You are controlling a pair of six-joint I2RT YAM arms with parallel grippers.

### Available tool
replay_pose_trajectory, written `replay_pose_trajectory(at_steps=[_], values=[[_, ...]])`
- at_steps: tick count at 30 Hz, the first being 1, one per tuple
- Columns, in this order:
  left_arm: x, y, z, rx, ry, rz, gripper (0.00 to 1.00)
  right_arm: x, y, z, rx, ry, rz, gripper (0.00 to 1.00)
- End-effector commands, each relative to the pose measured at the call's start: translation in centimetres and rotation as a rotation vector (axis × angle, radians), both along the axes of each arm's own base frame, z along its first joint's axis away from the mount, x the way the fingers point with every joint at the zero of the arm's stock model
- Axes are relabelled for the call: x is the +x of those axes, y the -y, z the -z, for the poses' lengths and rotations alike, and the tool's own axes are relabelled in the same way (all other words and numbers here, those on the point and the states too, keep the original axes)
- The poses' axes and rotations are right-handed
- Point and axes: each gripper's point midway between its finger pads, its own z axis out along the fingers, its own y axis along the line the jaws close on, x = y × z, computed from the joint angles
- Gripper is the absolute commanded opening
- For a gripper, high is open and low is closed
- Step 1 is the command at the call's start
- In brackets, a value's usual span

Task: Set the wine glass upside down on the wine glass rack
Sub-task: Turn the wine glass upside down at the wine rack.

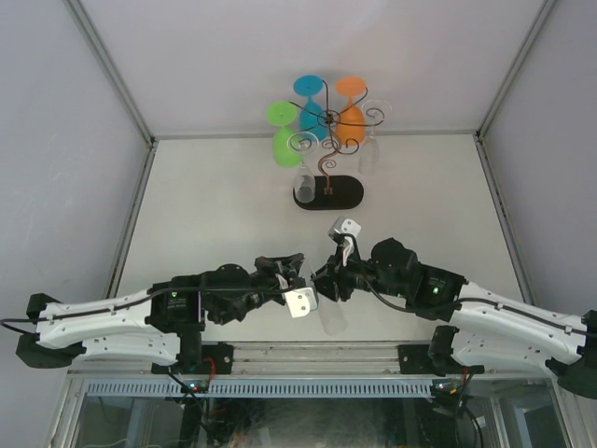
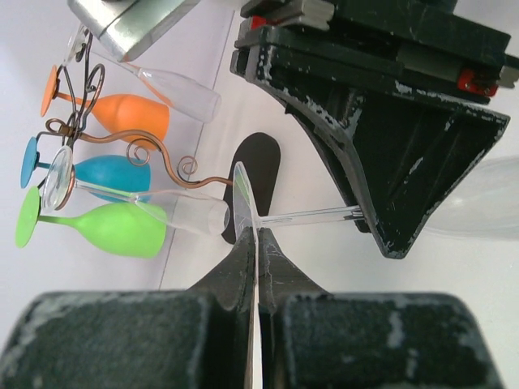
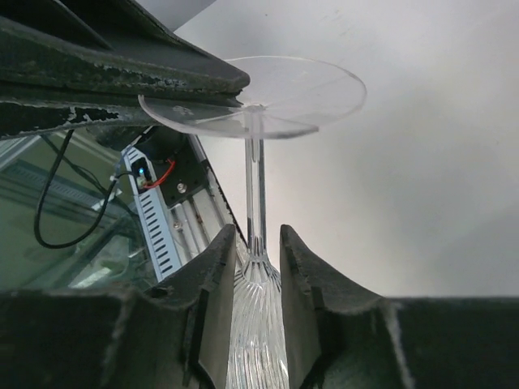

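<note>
A clear ribbed wine glass (image 3: 258, 316) is between both grippers near the table's front edge; its bowl shows in the top view (image 1: 328, 319). My left gripper (image 2: 255, 237) is shut on the edge of its round foot (image 2: 242, 198). My right gripper (image 3: 258, 241) is closing on the top of the bowl, just below the stem (image 3: 255, 186). In the top view the left gripper (image 1: 300, 277) and the right gripper (image 1: 328, 283) nearly touch. The wine glass rack (image 1: 326, 161) stands at the far middle on its black oval base (image 1: 347, 193).
Upside down on the rack hang a green glass (image 1: 283, 138), a blue glass (image 1: 312, 105), an orange glass (image 1: 352, 114) and two clear glasses (image 1: 303, 179) (image 1: 370, 145). White walls close the table on three sides. A metal rail (image 1: 317, 353) runs along the near edge.
</note>
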Motion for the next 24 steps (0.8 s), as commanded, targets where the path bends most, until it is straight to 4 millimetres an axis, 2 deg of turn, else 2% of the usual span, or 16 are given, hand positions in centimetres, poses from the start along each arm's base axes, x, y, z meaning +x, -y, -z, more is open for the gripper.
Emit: replay_pose_trajectory(at_steps=[1, 6, 11, 19, 22, 24], values=[[0.2, -0.3, -3.5, -0.106, 0.022, -0.017, 0.00, 1.2, -1.5, -3.3, 0.074, 0.122, 0.048, 0.22], [0.3, -0.6, -3.4, -0.111, 0.024, -0.031, 0.00, 1.4, -2.0, -3.4, 0.068, 0.174, 0.085, 0.12], [0.5, -1.1, -3.5, -0.117, 0.027, -0.050, 0.00, 1.6, -1.6, -3.4, 0.097, 0.192, 0.122, 0.00], [0.6, -1.4, -4.1, -0.148, 0.031, -0.057, 0.01, 1.8, -1.0, -3.5, 0.137, 0.195, 0.155, 0.00], [0.5, -1.6, -4.3, -0.159, 0.026, -0.056, 0.13, 1.9, -1.0, -3.6, 0.141, 0.195, 0.157, 0.00], [0.4, -1.6, -4.5, -0.171, 0.021, -0.053, 0.31, 2.1, -0.9, -3.8, 0.146, 0.201, 0.170, 0.00]])
